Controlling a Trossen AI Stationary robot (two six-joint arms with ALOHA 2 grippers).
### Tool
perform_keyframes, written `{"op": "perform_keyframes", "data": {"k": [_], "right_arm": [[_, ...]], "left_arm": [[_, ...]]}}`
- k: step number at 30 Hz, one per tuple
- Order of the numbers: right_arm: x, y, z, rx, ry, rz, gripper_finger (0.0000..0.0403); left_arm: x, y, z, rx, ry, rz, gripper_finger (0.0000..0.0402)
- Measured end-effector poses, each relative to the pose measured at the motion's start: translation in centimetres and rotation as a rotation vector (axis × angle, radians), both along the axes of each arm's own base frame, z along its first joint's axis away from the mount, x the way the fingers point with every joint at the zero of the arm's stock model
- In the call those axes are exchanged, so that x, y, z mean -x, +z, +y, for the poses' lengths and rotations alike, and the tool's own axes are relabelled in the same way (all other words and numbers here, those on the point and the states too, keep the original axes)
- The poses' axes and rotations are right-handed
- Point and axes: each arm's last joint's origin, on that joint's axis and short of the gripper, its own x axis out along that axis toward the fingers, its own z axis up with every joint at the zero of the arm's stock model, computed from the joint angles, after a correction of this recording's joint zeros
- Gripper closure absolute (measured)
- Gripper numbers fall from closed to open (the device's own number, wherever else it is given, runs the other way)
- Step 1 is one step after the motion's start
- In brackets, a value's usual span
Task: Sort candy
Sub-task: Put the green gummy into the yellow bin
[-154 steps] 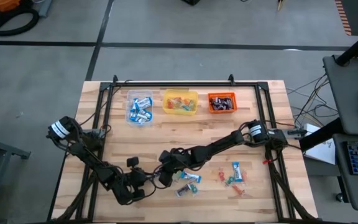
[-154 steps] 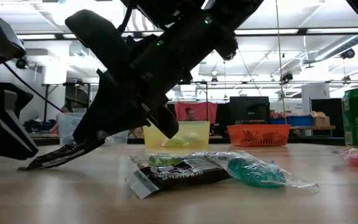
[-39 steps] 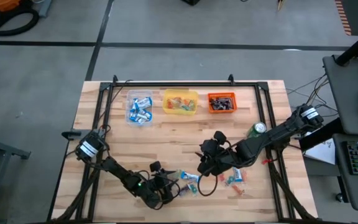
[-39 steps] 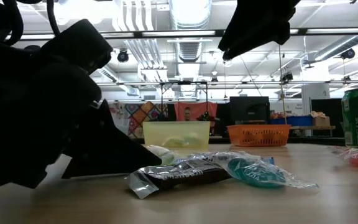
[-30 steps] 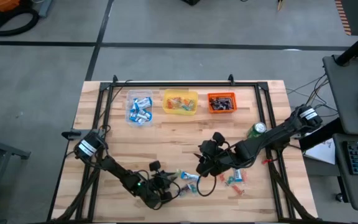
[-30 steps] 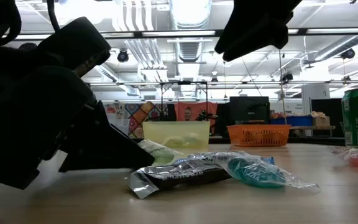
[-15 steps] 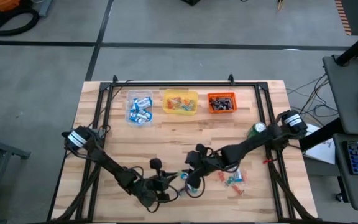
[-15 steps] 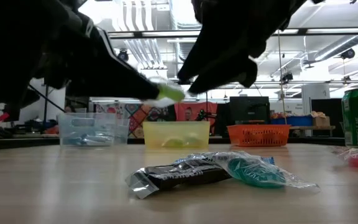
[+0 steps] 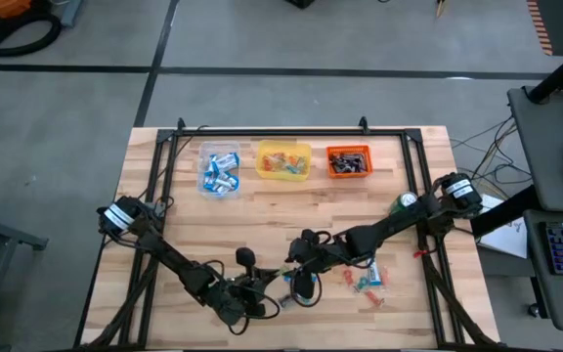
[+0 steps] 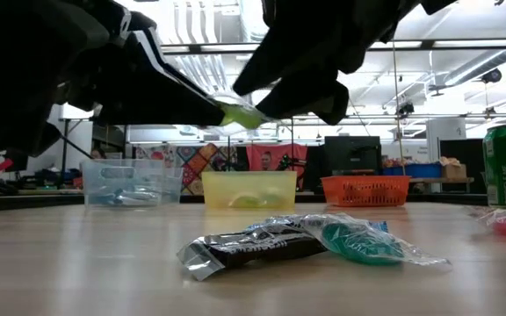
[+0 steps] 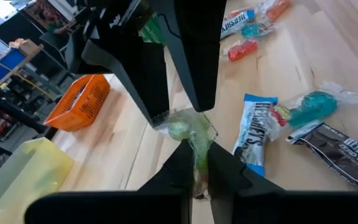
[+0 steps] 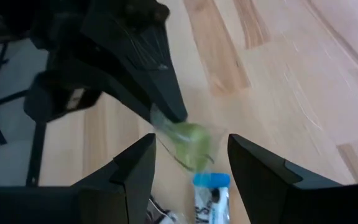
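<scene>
A green candy (image 11: 180, 129) in a clear wrapper hangs above the table, and my left gripper (image 11: 197, 155) is shut on it. In the high view that gripper (image 9: 267, 286) is near the table's front middle. My right gripper (image 12: 188, 152) is open. Its two fingers (image 12: 135, 171) stand on either side of the same candy (image 12: 190, 138). More candy lies on the wood below: a blue-and-white one (image 11: 253, 134), a teal one (image 11: 316, 106) and a dark brown one (image 10: 253, 247). My left gripper pinches the clear wrapper's tail (image 11: 199, 148) between its two fingers, at their free ends. The fingers come nearly level from the table's left (image 10: 191, 105). The candy sticks out beyond the fingertips, lifted clear of the table. Whether my right gripper touches the wrapper, I cannot tell.
At the far edge stand a clear tub (image 9: 220, 168), a yellow tub (image 9: 283, 159) and an orange tub (image 9: 348, 160). A green can (image 9: 404, 203) stands right of the middle. Small red and other candies (image 9: 365, 282) lie at the front right.
My left gripper has lifted the green candy from the table, up clear of the other sweets. My right gripper has moved toward the table's right and up to the candy, and its fingers now stand around it.
</scene>
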Motion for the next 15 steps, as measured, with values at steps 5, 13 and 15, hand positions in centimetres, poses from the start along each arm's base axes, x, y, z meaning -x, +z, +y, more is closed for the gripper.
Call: {"op": "perform_keyframes", "data": {"k": [5,13,15], "right_arm": [[-0.2,0.2,-0.1,-0.01,-0.003,-0.028,0.0211],[-0.3,0.3,0.0,-0.022,0.027,-0.048,0.0217],[-0.4,0.4,0.1,-0.03,0.04,-0.052,0.023]], "left_arm": [[-0.3,0.5,-0.2,-0.015,-0.007,-0.006,0.0396],[-1.0,1.7,-0.8,-0.054,0.001,-0.026,0.0396],[-1.0,1.8,-0.8,-0.054,0.001,-0.028,0.0396]]}}
